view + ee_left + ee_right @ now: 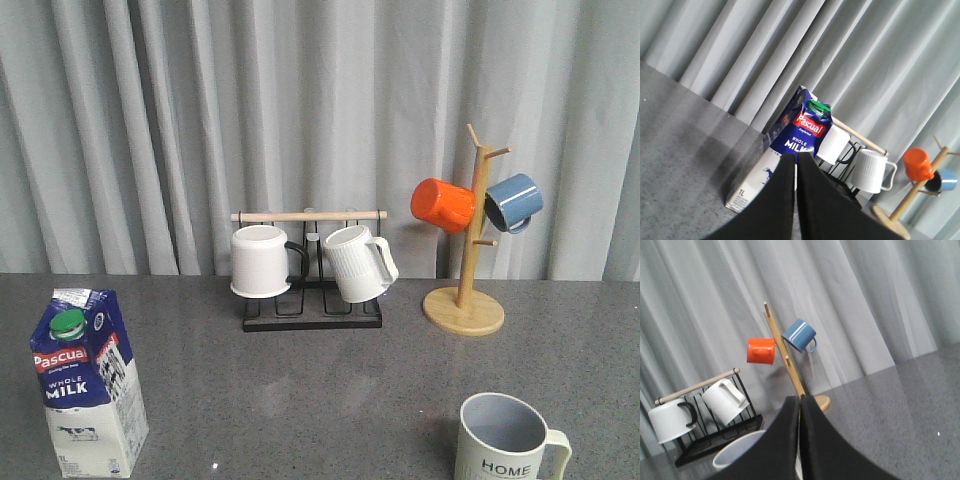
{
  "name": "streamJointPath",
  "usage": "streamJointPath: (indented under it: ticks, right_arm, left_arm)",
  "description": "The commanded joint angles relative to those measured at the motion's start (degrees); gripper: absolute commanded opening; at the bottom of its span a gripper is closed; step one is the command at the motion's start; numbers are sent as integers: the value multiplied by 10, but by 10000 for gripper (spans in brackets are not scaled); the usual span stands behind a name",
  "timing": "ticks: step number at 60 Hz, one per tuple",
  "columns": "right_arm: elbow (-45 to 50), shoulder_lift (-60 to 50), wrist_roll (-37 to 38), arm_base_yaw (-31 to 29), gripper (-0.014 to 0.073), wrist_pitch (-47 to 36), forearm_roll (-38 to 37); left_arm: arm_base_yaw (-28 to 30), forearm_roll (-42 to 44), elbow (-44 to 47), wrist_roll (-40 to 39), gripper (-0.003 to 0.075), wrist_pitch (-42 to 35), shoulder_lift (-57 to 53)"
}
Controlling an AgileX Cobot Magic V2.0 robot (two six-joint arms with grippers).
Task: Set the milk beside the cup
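- Milk carton [88,385]: upright on the grey table [320,380], near left corner; blue and white, green cap, red label facing the camera.
- Cup [508,440]: cream, lettered "HOME", grey-blue inside; near right part of the table, handle to the right, well apart from the carton.
- Left gripper [795,159]: seen only in the left wrist view; the two dark fingers [782,200] are pressed together with only a thin line between them, holding nothing. The carton [800,130] stands just beyond the fingertips, apart from them.
- Right gripper [800,401]: seen only in the right wrist view; fingers likewise closed together, empty. The cup's rim [735,450] shows beside and beneath them; contact cannot be told.
- Black wire rack [312,300]: far centre, wooden bar on top, carrying a plain white mug [260,262] with black handle and a white ribbed mug [358,264].
- Wooden mug tree [466,270]: far right, bearing an orange mug [442,205] and a blue mug [514,203].
- Grey curtain [300,100]: behind the table.
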Motion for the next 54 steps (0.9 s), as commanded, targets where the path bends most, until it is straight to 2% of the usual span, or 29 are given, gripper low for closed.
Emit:
streamJointPath:
  ticks: [1, 10, 17, 23, 31, 37, 45, 50, 54]
  right_arm:
    - [-36, -4, -3, -5, -1, 21, 1]
    - [-118, 16, -28, -5, 22, 161, -34]
    - [-163, 57, -51, -5, 97, 210, -45]
    - [-172, 90, -51, -5, 227, 197, -39]
    - [-172, 113, -50, -5, 447, 185, -21]
    - [-172, 114, -50, -5, 550, 168, 4]
    - [-177, 115, -56, -5, 559, 176, 16]
    - [-203, 130, -75, -5, 545, 227, 13]
    - [-238, 154, -98, -5, 519, 276, 11]
  left_arm:
    - [1, -6, 9, -31, -2, -46, -7]
    - [0, -6, 9, -64, 36, -44, -7]
    - [-8, -8, 9, -120, 120, -38, -7]
    - [-18, -9, 9, -156, 223, -26, -7]
    - [-22, -16, 9, -203, 400, -30, -7]
    - [-22, -36, 9, -234, 485, -36, -7]
    - [-30, -24, 4, -240, 509, -52, -7]
    - [-43, 54, -30, -234, 499, -28, -6]
    - [-52, 138, -83, -233, 485, 39, -6]
